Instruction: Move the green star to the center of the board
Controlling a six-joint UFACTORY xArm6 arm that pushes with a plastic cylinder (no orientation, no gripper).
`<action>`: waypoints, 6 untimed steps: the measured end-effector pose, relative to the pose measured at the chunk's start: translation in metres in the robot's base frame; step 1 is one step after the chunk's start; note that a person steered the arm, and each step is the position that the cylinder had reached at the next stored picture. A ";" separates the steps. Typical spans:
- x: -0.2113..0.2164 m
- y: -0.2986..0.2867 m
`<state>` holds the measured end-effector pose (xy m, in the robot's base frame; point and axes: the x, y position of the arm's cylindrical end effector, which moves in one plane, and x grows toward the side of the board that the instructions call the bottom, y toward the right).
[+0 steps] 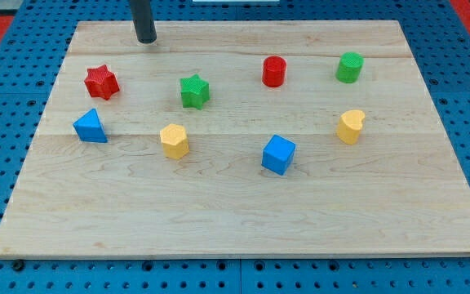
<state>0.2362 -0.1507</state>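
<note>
Though symmetric, green star (194, 91) flat

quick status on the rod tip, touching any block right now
My tip: no gripper, holds nothing, touching no block. It sits near the board's top edge, up and to the view's left of the green star, above and right of the red star.

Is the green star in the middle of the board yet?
Not yet. The green star sits toward the view's top left of the board centre, and my tip is farther up-left, not touching it.

The rod (144, 20) runs off the view's top edge.
</note>
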 end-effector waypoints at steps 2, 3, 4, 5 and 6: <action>0.049 0.006; 0.055 0.013; 0.106 0.054; 0.106 0.057; 0.128 0.081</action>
